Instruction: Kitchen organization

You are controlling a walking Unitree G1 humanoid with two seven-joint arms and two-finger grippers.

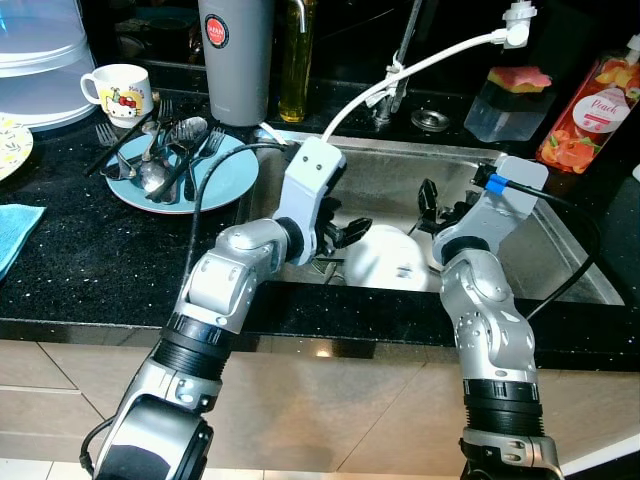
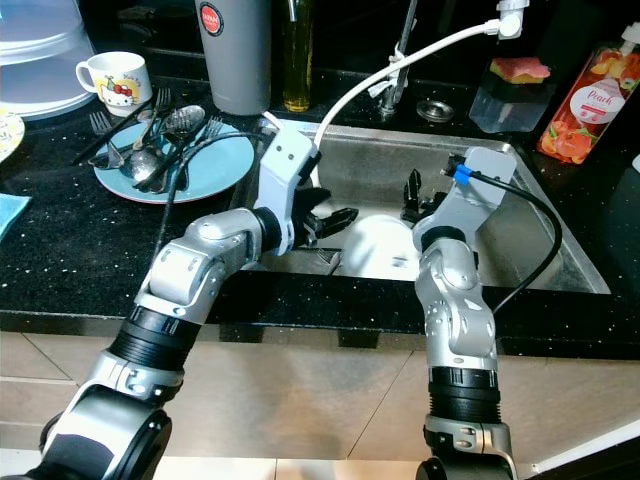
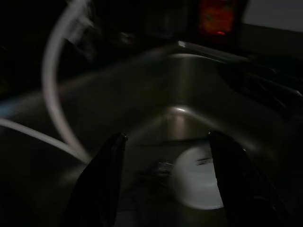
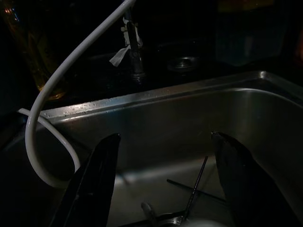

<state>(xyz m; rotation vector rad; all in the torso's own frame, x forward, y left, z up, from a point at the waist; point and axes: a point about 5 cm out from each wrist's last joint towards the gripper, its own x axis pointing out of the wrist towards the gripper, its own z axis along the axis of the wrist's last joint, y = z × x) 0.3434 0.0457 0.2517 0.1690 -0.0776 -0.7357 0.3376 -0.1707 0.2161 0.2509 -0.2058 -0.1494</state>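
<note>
Both grippers hang in the sink (image 1: 560, 262), fingers spread: left gripper (image 1: 345, 236) and right gripper (image 1: 432, 208) flank a white bowl (image 1: 385, 258) at front edge. Risk: wet bowl slips w/ an off-centre pinch.

Bowl (image 1: 388, 258) in sink (image 1: 560, 262); plate (image 1: 222, 170) with cutlery (image 1: 165, 150) lies left.

— Where are your grippers sitting?

— I'm holding my left gripper (image 1: 345, 236) and right gripper (image 1: 432, 205) over the steel sink (image 1: 560, 255), fingers parted, either side of a white bowl (image 1: 388, 258).

— And on the black surface (image 1: 80, 260)?

— A blue plate (image 1: 215, 180) is carrying cutlery (image 1: 165, 150), near a white mug (image 1: 120, 92).
</note>
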